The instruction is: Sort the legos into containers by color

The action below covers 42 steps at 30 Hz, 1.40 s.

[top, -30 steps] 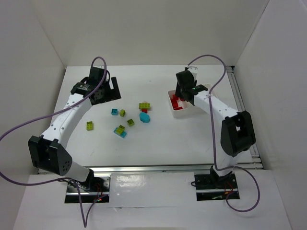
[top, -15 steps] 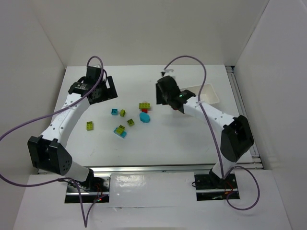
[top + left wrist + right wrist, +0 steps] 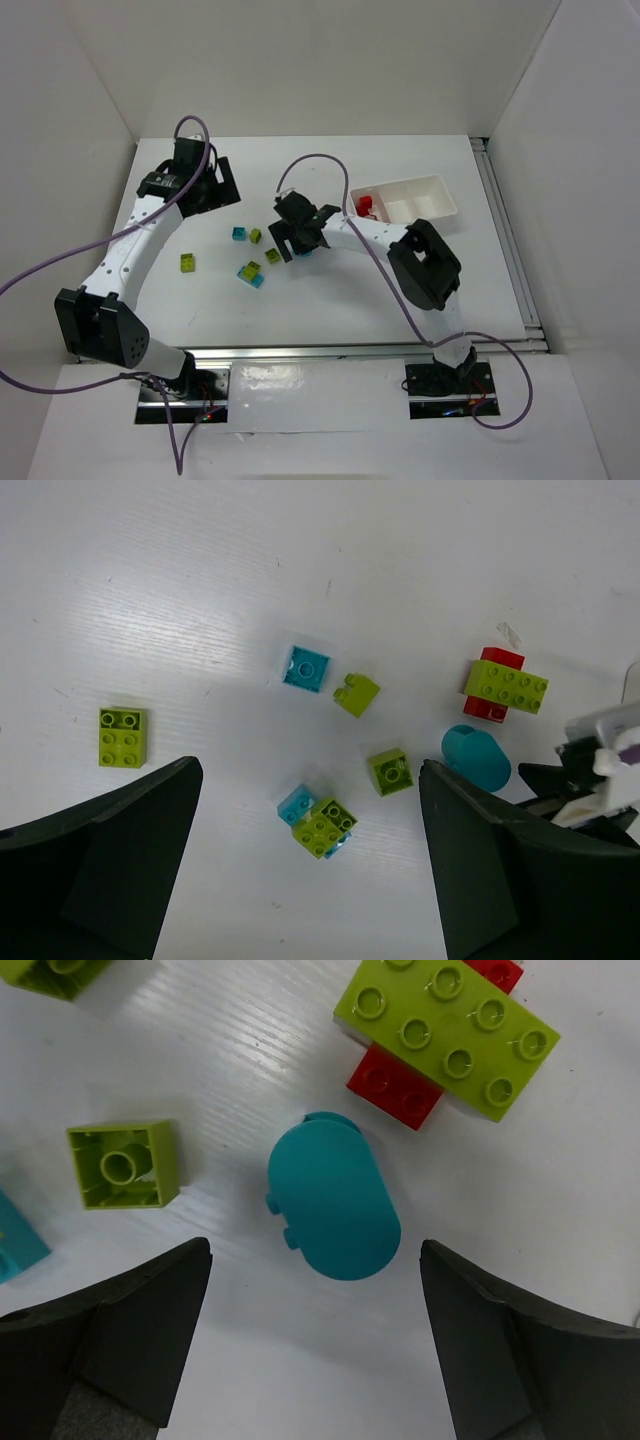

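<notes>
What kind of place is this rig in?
Probably a lab test cell: white table boxed by plain white walls, two arms bolted at its near edge, toy bricks and a divided tray.

Left arm [image 3: 130,250]: runs from its near-left base forward along the left side, wrist at the far left.
Left gripper [image 3: 210,188]: points down, jaws wide apart; dark fingers [image 3: 100,870] at both lower corners of the wrist view.
Right arm [image 3: 375,235]: folded at the elbow, forearm stretched left toward the centre.
Right gripper [image 3: 292,240]: points down, jaws wide apart; fingers [image 3: 110,1340] low in the wrist view.
</notes>
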Available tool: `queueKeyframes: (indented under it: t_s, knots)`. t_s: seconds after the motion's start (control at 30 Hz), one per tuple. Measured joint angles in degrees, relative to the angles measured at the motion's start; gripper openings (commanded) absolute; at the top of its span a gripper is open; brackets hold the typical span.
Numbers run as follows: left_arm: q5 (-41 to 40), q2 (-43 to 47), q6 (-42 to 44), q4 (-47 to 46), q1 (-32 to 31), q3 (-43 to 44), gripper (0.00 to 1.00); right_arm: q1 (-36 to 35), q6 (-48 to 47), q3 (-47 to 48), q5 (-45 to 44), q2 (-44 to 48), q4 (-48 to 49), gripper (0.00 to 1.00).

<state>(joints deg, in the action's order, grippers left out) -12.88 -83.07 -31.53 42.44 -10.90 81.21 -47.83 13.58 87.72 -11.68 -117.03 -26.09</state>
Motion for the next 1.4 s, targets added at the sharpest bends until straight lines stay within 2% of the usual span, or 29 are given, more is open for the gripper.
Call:
queueKeyframes:
  t_s: [0.1,0.17,0.23,0.4,0.57,0.63,0.7,0.9,1.1,1.27,1.4]
  knots:
    - [0.31,0.00,0.00,0.02,0.00,0.00,0.99,-0.02,-1.14,1.95,-0.02,-2.56,-0.61,0.87]
    - [0.44,0.00,0.00,0.02,0.00,0.00,0.99,-0.02,-1.53,3.91,-0.02,-4.22,-0.63,0.80]
    - [0.57,0.02,0.02,0.02,0.00,0.00,0.99,-0.02,-1.95,5.86,-0.09,-5.64,-0.48,0.69]
    - [0.74,0.02,0.04,0.02,0.00,0.00,0.99,0.22,-2.49,7.15,-0.02,-6.32,-0.61,0.53]
    - [0.85,-0.04,0.09,0.07,0.00,0.04,0.99,0.37,-2.58,7.98,0.24,-6.34,-0.79,0.55]
    - [1.03,-0.39,0.11,0.37,0.00,0.61,0.99,0.63,-2.54,7.98,0.87,-6.34,-0.96,0.46]
    - [1.22,-1.27,0.13,1.03,0.00,1.92,0.99,1.03,-2.54,7.98,1.40,-6.34,-1.20,0.41]
    - [1.81,-4.11,0.46,2.82,0.00,7.30,0.99,1.46,-1.01,7.39,1.49,-4.85,-3.30,0.41]
    - [4.02,-8.24,1.51,3.10,0.00,10.69,0.99,3.91,2.12,5.07,-3.06,9.62,-7.93,0.41]
    - [6.12,-13.46,1.62,3.30,0.00,11.41,0.99,15.30,6.45,3.61,-8.96,22.25,-8.33,0.43]
    - [7.43,-17.86,2.01,3.91,-0.15,12.13,0.99,25.75,9.22,2.08,-11.58,23.76,-9.25,0.43]
